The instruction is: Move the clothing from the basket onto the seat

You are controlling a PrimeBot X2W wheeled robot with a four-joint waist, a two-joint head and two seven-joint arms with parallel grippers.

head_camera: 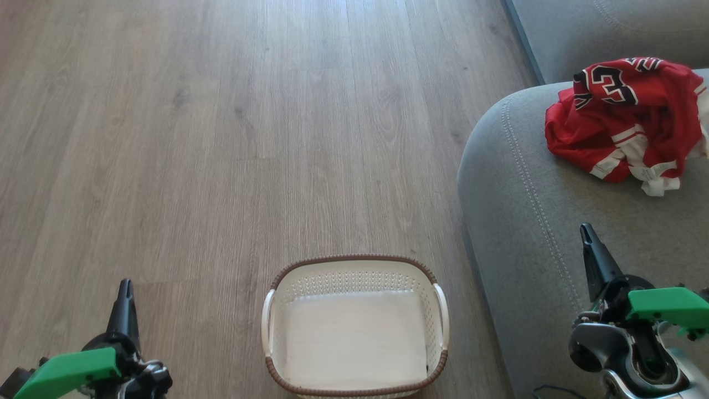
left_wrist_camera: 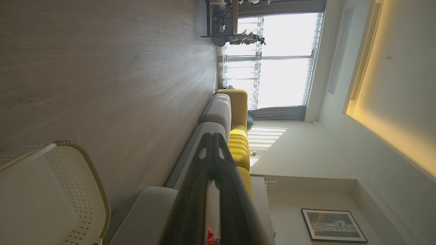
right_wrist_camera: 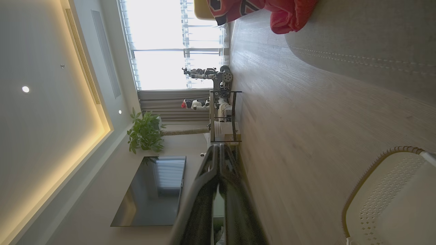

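The red clothing (head_camera: 626,119) with white trim and black numerals lies crumpled on the grey seat (head_camera: 526,221) at the upper right; a corner of it (right_wrist_camera: 272,12) also appears in the right wrist view. On the floor at bottom centre stands the cream basket (head_camera: 355,327), brown-rimmed, with nothing inside it. My left gripper (head_camera: 126,285) is shut at the lower left, clear of the basket. My right gripper (head_camera: 586,230) is shut over the seat's front part, well short of the clothing. Both wrist views show fingertips pressed together (left_wrist_camera: 212,136), (right_wrist_camera: 218,147).
Wood-look floor (head_camera: 221,138) spreads wide to the left and beyond the basket. The seat's rounded edge (head_camera: 476,166) rises just right of the basket. Farther off stand a yellow sofa section (left_wrist_camera: 238,136), a metal shelf (right_wrist_camera: 224,115), a television (right_wrist_camera: 153,190) and a plant (right_wrist_camera: 144,131).
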